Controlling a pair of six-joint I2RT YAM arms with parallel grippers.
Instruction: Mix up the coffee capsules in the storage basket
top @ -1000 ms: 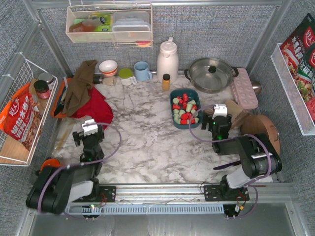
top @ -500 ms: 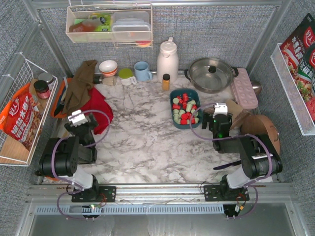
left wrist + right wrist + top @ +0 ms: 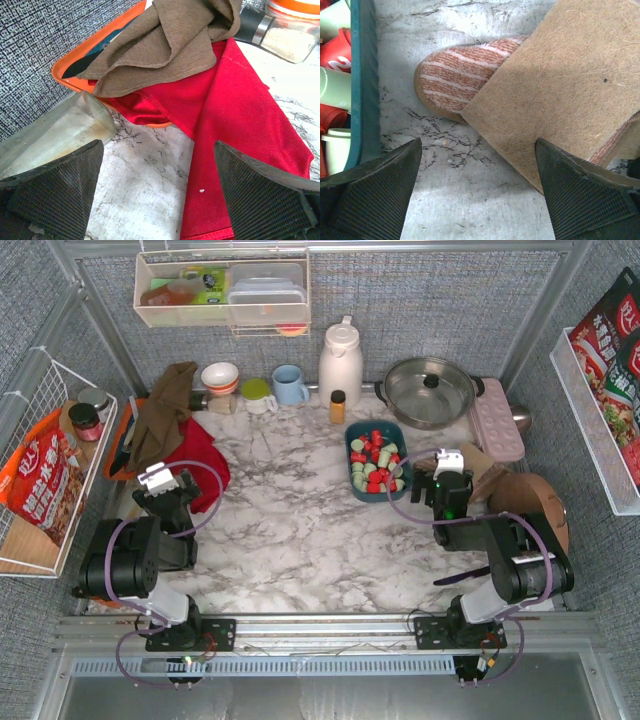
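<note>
Teal plastic, dark: storage basket (image 3: 349, 462), rect. w/ rounded corners, solid walls. Loc.: right of centre in top view, on marble tabletop (image 3: 300, 530), just below and left of steel pot (image 3: 430, 390). One wall (image 3: 364, 90) runs down left edge of right wrist view.

Contents: coffee capsules (image 3: 376, 462), small tapered pods, bright red + pale mint green, heaped loosely w/ colours interspersed. Several lie on their sides. Count can't be told.

Right gripper (image 3: 477, 165): fingers spread wide, nothing between them. Sits just right of basket, over bare marble. Ahead of it: orange-and-cream striped knit item (image 3: 450, 75), partly under coir mat (image 3: 560, 85).

Left gripper (image 3: 157, 170): fingers spread wide, empty. Far left of top view, well apart from basket, over marble beside red cloth (image 3: 235, 115). Brown cloth (image 3: 165, 45) is bunched over red cloth and orange tray (image 3: 75, 70).
</note>
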